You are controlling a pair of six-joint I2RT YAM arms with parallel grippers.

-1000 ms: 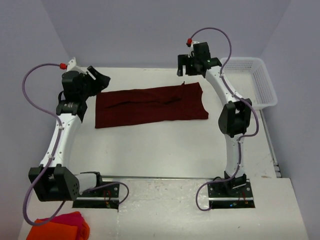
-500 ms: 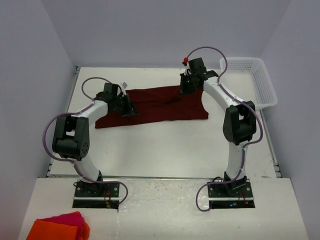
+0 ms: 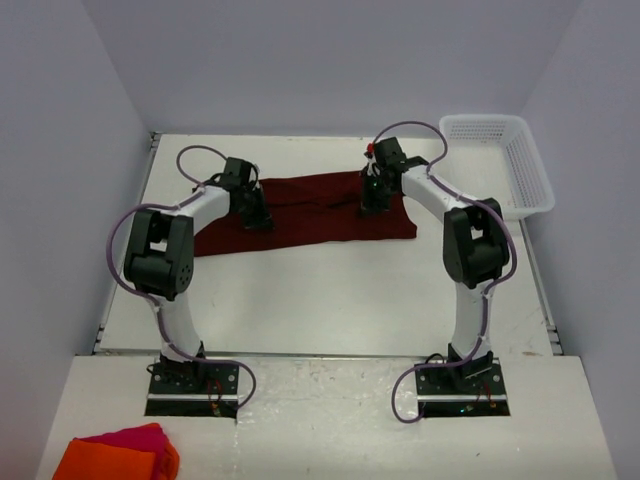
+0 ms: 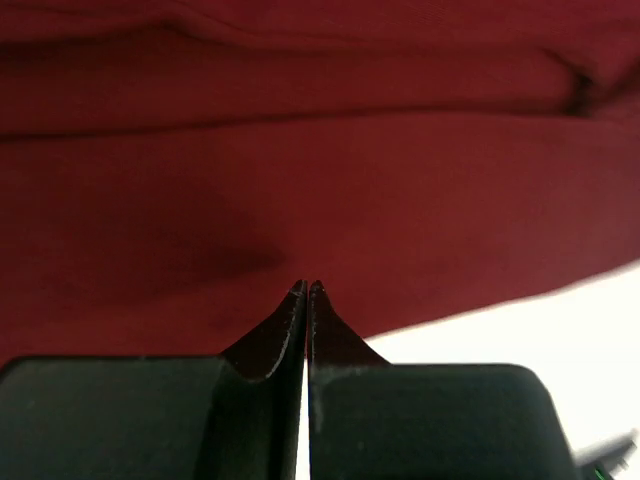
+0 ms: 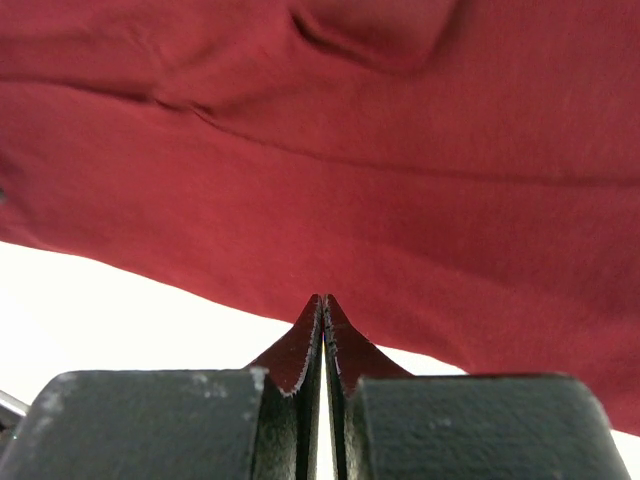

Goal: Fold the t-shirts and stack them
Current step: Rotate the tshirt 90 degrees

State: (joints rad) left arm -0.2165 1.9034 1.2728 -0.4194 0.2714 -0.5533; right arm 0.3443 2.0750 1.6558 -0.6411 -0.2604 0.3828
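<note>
One dark maroon t-shirt (image 3: 310,215) lies flat as a long band across the far half of the white table (image 3: 320,300). My left gripper (image 3: 258,218) is down on its left part and my right gripper (image 3: 371,203) on its right part towards the near edge. The left wrist view shows the left gripper (image 4: 305,288) shut, tips against the t-shirt (image 4: 320,170) near its hem. My right gripper (image 5: 322,298) is shut too, tips at the edge of the t-shirt (image 5: 350,180). I see no cloth between either pair of jaws.
A white plastic basket (image 3: 520,165) stands at the table's far right corner. Bright orange and pink cloths (image 3: 120,455) lie on the near ledge at bottom left. Grey walls close in the table on three sides.
Both arms have come down from raised poses beside the shirt onto it. Both grippers have gone from open to shut. The shirt lies where it was.
</note>
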